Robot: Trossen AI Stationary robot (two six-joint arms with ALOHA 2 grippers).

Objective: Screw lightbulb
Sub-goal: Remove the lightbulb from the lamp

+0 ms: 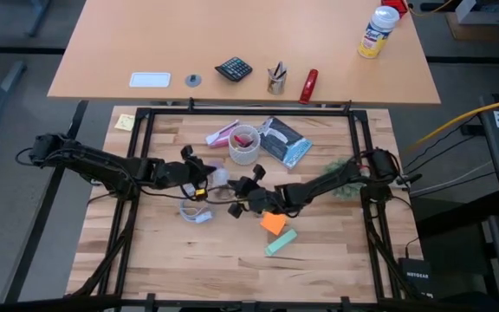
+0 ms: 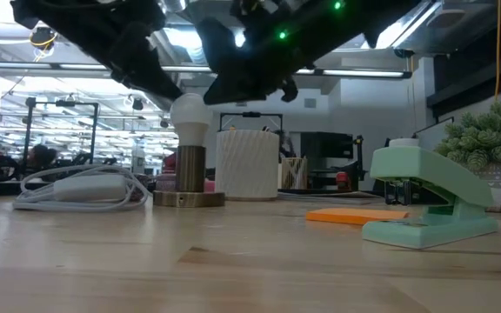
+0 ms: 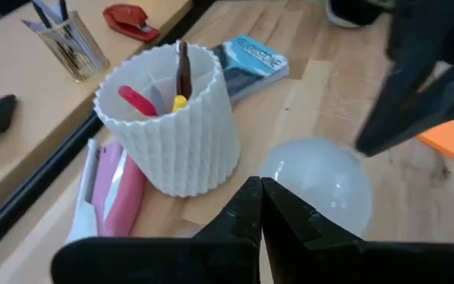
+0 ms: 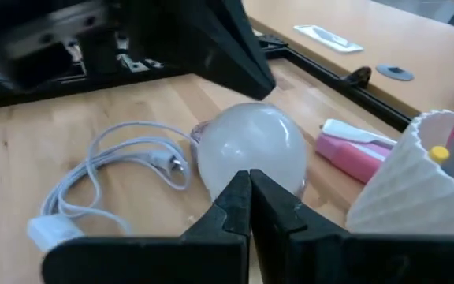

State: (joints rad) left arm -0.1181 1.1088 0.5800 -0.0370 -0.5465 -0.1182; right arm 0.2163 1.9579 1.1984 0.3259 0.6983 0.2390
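— High view first: where does the lightbulb (image 1: 218, 178) sit?

— Near the middle of the wooden table (image 1: 163, 251), just beside the ribbed white cup (image 1: 243, 146), on the side away from the tan desk (image 1: 232, 43). The low view shows the lightbulb upright in a brass-coloured socket (image 2: 190, 169) on a round base, with the cup close behind.

— And the two grippers?

— Both hover just above the lightbulb. The left gripper (image 3: 260, 207) reaches it from one side and the right gripper (image 4: 250, 199) from the other. Each wrist view shows its own fingers pressed together, holding nothing, with the lightbulb just beyond the tips.

— What else lies near the lightbulb?

— A looped white cord (image 2: 85, 187) beside the socket, on the side away from the orange notepad (image 2: 355, 215) and the green stapler (image 2: 429, 209).
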